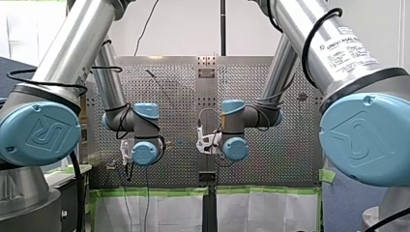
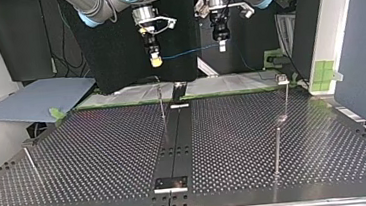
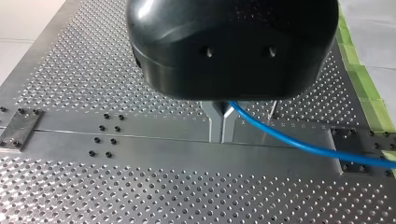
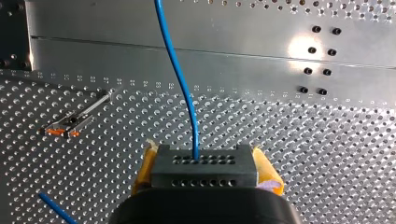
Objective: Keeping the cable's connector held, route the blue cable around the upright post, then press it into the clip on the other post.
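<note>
Below the blue cable [image 2: 191,50], thin posts [image 2: 162,107] stand well apart.

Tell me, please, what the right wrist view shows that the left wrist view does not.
Only the right wrist view: the black multi-hole connector between my right claw's yellow pads; a metal post with orange clip. Only the left wrist view: my left claw's metal fingers shut on the thin blue cable; a green tape strip. Both: that cable, the perforated metal table.

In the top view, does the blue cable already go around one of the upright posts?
No, the blue cable runs free through the air between my right hand and my left hand, clear of every post.
</note>
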